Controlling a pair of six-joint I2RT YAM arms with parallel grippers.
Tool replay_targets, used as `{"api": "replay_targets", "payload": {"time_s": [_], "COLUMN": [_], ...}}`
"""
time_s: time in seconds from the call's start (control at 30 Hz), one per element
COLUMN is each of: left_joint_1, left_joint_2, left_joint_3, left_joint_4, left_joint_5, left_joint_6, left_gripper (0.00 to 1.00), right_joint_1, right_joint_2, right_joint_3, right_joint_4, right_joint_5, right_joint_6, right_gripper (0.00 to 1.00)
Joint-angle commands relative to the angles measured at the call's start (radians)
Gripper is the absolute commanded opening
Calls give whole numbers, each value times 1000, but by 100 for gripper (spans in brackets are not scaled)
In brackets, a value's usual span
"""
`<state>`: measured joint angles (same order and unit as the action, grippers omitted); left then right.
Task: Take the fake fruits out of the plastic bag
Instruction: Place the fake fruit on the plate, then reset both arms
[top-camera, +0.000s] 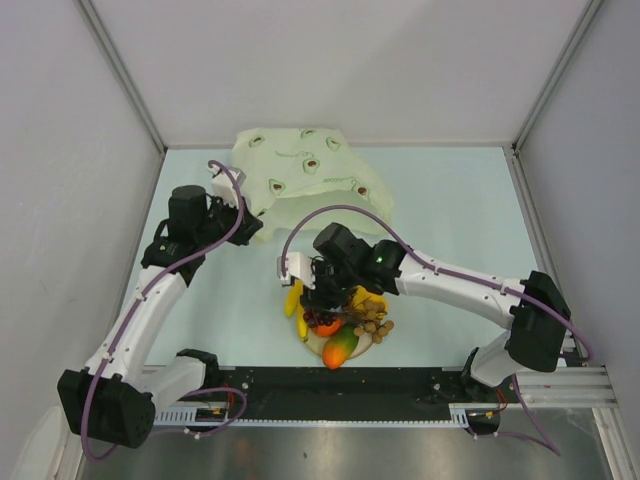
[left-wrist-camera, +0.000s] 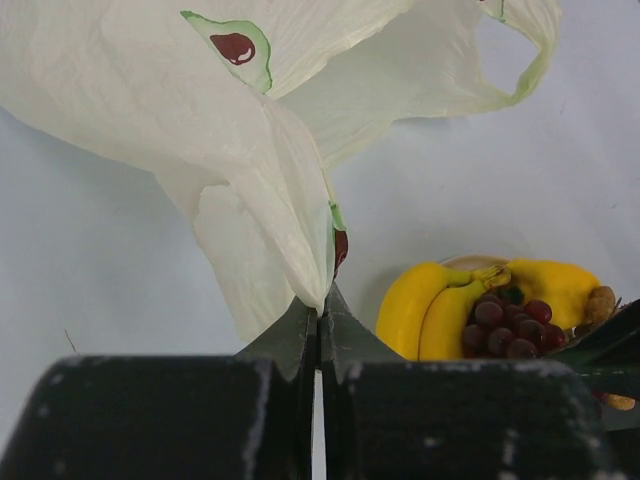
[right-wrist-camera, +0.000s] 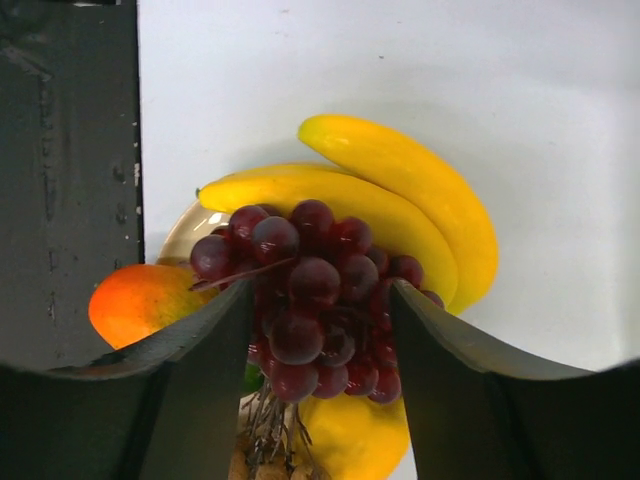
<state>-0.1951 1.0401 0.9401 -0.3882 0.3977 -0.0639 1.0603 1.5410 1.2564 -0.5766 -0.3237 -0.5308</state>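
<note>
Right wrist: right end effector (right-wrist-camera: 320, 292) jaws spread, grapes (right-wrist-camera: 300, 245) straight btwn them, at near edge of desk (top-camera: 450, 220); left end effector (left-wrist-camera: 318, 310) pinched on plastic bag (left-wrist-camera: 150, 90), toward far edge.

Looking like robot lab cell: white panel walls (top-camera: 350, 60) boxing in pale table (top-camera: 470, 200), aluminium posts (top-camera: 120, 75) framing corners, left arm (top-camera: 140, 320), right arm (top-camera: 450, 285) sitting bolted on black rail (top-camera: 340, 385).

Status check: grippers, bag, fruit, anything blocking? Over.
Left gripper shut on the plastic bag, at its edge. Right gripper open, jaws astride the grapes. Fake fruits heaped on plate, outside bag. Nothing in the way.
</note>
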Motion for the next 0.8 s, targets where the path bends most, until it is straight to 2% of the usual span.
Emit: {"api": "replay_targets", "payload": {"time_s": [0.0, 0.03, 0.13, 0.17, 0.2, 0.23, 0.3, 0.33, 0.37, 0.47, 0.5, 0.57, 0.6, 0.7, 0.77], "left_joint_1": [0, 0, 0, -1, 0, 0, -1, -1, 0, -1, 2, 2, 0, 0, 0], "left_joint_2": [6, 9, 26, 35, 41, 44, 60, 63, 64, 55, 43, 26, 11, -11, -20], "left_joint_3": [28, 43, 77, 88, 116, 133, 196, 219, 242, 327, 345, 391, 402, 427, 430], "left_joint_4": [14, 0, -26, -34, -55, -67, -118, -136, -155, -213, -225, -230, -227, -213, -207], "left_joint_5": [27, 30, 30, 32, 45, 53, 52, 41, 30, -49, -77, -144, -164, -220, -241], "left_joint_6": [-14, -11, 12, 28, 41, 52, 87, 98, 120, 166, 176, 193, 196, 194, 190], "left_gripper": [0, 0, 0, 0, 4, 25, 57, 84, 99, 100, 100, 100, 100, 100, 100], "right_joint_1": [3, -12, -57, -71, -85, -124, -176, -250, -287, -447, -471, -509, -514, -514, -517], "right_joint_2": [-99, -116, -174, -194, -202, -209, -231, -239, -246, -268, -272, -268, -260, -246, -240], "right_joint_3": [49, 57, 63, 64, 64, 64, 64, 64, 64, 64, 66, 70, 75, 86, 81], "right_joint_4": [78, 86, 126, 136, 139, 139, 135, 135, 136, 146, 147, 127, 106, -3, -84], "right_joint_5": [93, 113, 176, 199, 224, 253, 270, 273, 272, 310, 392, 513, 620, 760, 778], "right_joint_6": [64, 81, 115, 123, 129, 141, 158, 173, 202, 277, 294, 331, 337, 374, 402], "right_gripper": [64, 66, 81, 90, 93, 95, 99, 100, 100, 100, 100, 100, 100, 100, 100]}}
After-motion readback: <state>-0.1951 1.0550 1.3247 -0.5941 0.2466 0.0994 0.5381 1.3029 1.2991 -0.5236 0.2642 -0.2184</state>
